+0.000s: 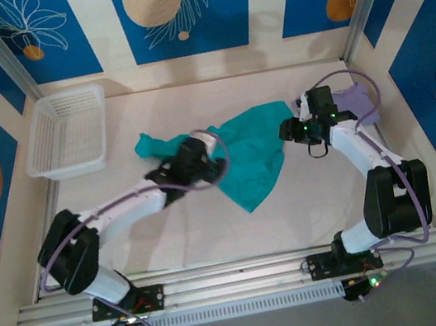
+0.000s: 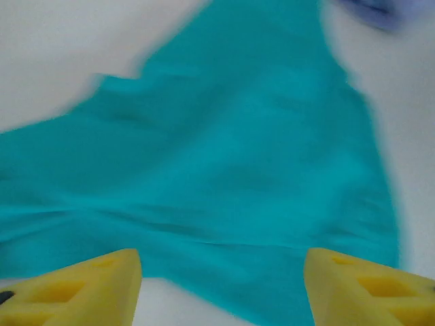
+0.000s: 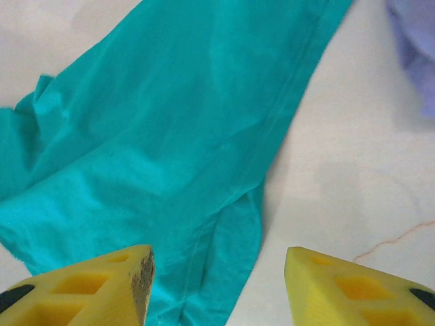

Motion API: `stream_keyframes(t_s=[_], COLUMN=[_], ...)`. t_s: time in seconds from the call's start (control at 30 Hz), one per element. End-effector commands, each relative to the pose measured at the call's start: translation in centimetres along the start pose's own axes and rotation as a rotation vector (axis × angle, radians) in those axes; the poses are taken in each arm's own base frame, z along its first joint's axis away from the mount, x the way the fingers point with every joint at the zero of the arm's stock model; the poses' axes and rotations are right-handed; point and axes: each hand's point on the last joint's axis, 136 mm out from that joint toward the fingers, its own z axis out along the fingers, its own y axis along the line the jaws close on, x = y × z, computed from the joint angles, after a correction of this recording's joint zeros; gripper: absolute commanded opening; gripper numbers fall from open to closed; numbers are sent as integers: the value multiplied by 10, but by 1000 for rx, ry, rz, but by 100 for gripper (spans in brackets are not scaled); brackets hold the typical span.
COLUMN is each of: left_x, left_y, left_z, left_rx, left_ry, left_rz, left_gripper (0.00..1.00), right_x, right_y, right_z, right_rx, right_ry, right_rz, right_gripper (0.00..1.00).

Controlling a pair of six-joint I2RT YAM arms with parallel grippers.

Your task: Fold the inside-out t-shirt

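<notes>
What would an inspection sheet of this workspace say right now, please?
Surface: white table, no spills seen.
Job's things: teal t-shirt, crumpled and unfolded mid-table between the arms.
Clutter: white basket at far left; lavender shirt at far right, beside the right arm.
Hands: left hand open above the t-shirt; right hand open over its edge; neither grips cloth.
Cables: purple cables run along both arms; one loop arcs above the t-shirt.
Surroundings: blue leaf-print panels on three sides; metal rails at the near edge.

A robot lab enclosure. Two arms (image 1: 125, 205) are bolted to an aluminium rail (image 1: 238, 281). Blue printed panels (image 1: 176, 11) wall the table (image 1: 213, 235).
</notes>
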Motion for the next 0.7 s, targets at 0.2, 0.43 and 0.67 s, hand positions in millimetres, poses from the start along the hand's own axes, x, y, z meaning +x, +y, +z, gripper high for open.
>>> stream_keyframes(t_s=[0.2,0.43,0.67], left_x=[51,59,65], left_y=[-71,-92,-94], left_z=[68,98,112], left_rx=[148,231,231], left_ry=[224,272,295], left_rz=[209,199,206], left_gripper=[42,35,15], right_x=[5,10,11], right_y=[-12,-12,-11], right_z=[-5,-4,-2], right_rx=[-57,-67,-73], right_ry=[-9,6,12], right_rz=[89,96,98], right_gripper=[55,55,56])
